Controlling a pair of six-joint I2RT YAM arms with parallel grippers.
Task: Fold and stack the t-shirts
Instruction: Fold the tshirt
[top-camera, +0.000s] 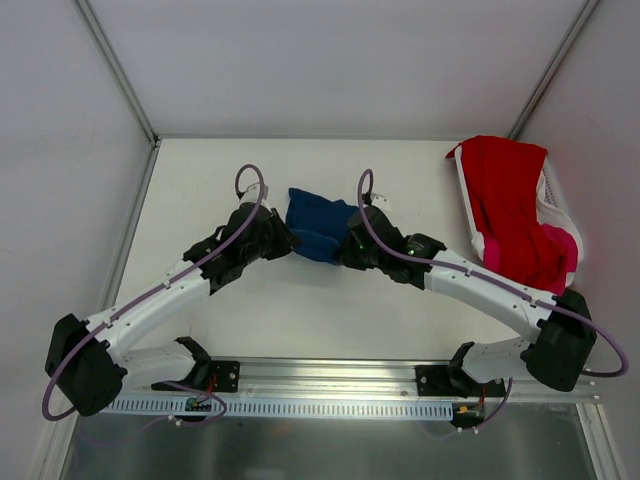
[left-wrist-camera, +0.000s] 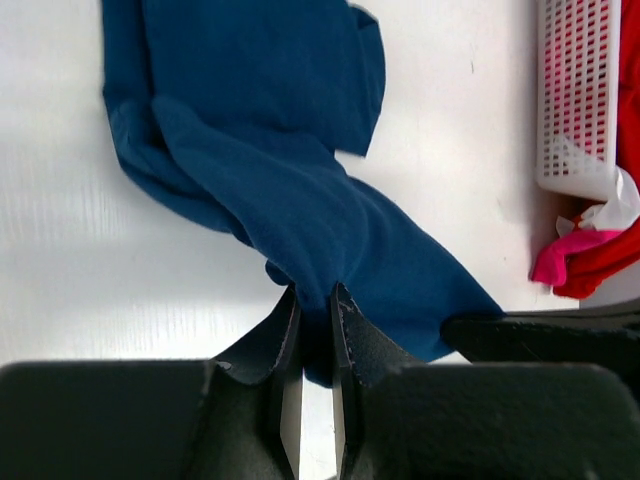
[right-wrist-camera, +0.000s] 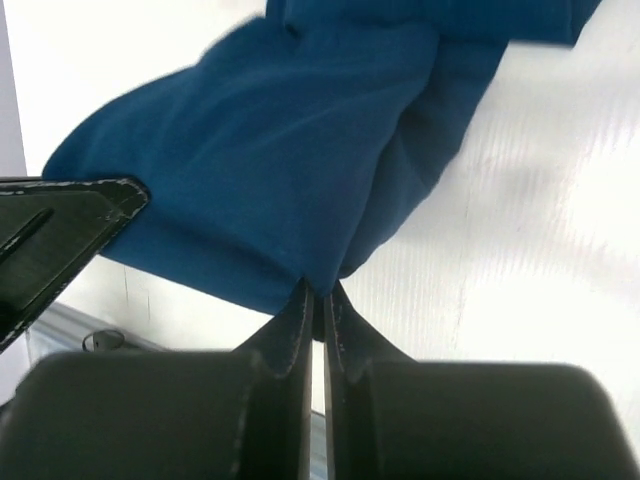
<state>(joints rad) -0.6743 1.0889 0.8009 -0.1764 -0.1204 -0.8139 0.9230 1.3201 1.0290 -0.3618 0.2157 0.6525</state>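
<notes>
Navy t-shirt (top-camera: 316, 230) pinched by left claw (left-wrist-camera: 314, 293), right claw (right-wrist-camera: 318, 291); both reaching inward.

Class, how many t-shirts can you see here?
3: the navy t-shirt on the table, the red t-shirt draped over the basket, the pink t-shirt beneath it. Others may be hidden.

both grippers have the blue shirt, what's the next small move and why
The left gripper and right gripper are each shut on the navy t-shirt, which is already partly folded, its near edge held up between them. So probably carry the held edge forward over the rest of the shirt and lay it down, to make the fold.
</notes>
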